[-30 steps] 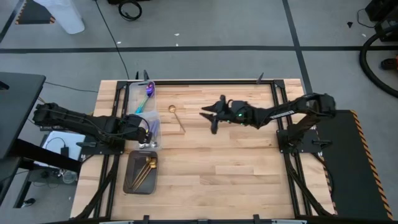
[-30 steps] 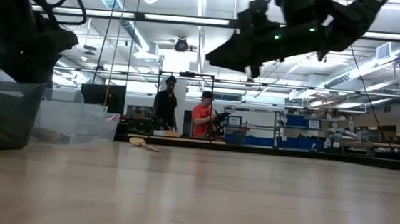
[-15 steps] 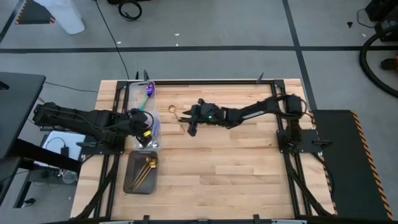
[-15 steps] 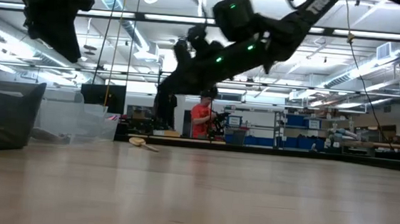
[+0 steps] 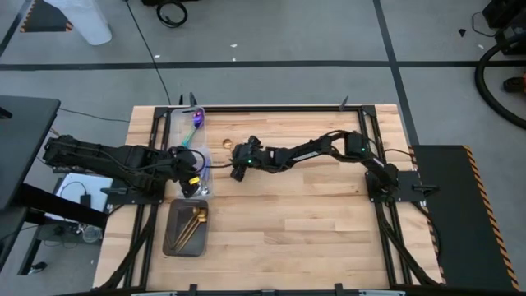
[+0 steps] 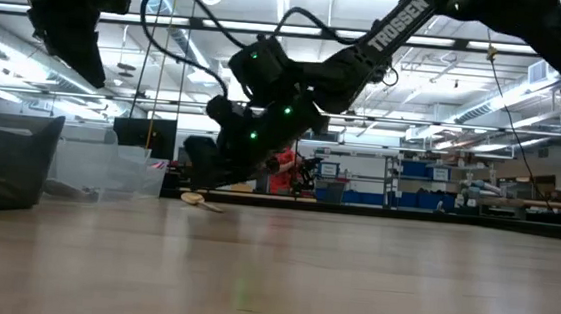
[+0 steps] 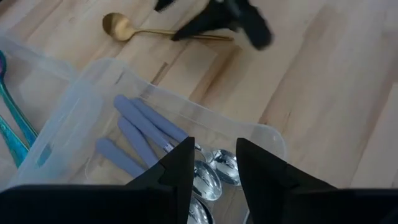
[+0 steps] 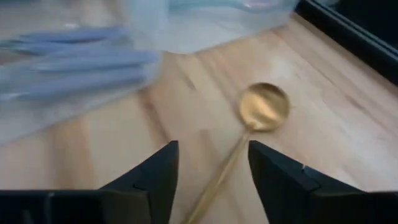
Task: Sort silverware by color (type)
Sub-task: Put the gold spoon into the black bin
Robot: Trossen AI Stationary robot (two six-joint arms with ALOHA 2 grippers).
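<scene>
A gold spoon [image 8: 263, 106] lies flat on the wooden table, its bowl [image 5: 228, 144] toward the far edge. My right gripper [image 8: 211, 186] is open, low over the spoon's handle, one finger on each side and neither touching it; it also shows in the high view [image 5: 234, 163]. My left gripper [image 7: 214, 168] hangs open and empty above the clear bin [image 5: 191, 156], over silver spoons [image 7: 214, 177] with grey-blue handles [image 7: 143, 127]. Purple and teal spoons [image 5: 195, 123] lie in the bin's far part. Gold spoons [image 5: 194, 222] rest in the dark tray [image 5: 175, 238].
The clear bin and the dark tray stand along the table's left side, the bin just left of the gold spoon. Bare wood stretches across the middle and right of the table. People stand in the room far behind the table [image 6: 285, 167].
My right gripper has swept toward the table's left edge and come down, from mid-table to just over the gold spoon's handle. My left gripper has risen a little above the clear bin and rolled about its own axis. The spoon has not moved.
</scene>
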